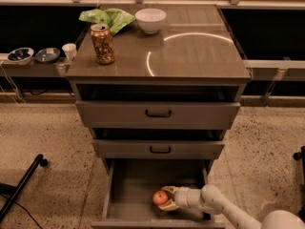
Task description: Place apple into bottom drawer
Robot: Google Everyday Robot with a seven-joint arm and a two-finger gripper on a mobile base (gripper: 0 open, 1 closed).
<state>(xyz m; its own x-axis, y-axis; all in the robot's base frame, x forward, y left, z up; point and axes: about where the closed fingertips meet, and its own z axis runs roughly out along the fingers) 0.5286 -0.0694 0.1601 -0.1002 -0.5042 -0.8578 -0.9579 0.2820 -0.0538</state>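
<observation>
The apple (159, 197) is between the fingers of the gripper (165, 199), which are opening around it. Both are seen inside the open bottom drawer (136, 184), toward its front.

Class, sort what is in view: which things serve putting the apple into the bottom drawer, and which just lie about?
For the job: small round red-orange apple; open grey-brown bottom drawer; pale two-finger gripper, inside that drawer, releasing the apple.
Lying about: bronze soda can; white bowl; crumpled green bag.
</observation>
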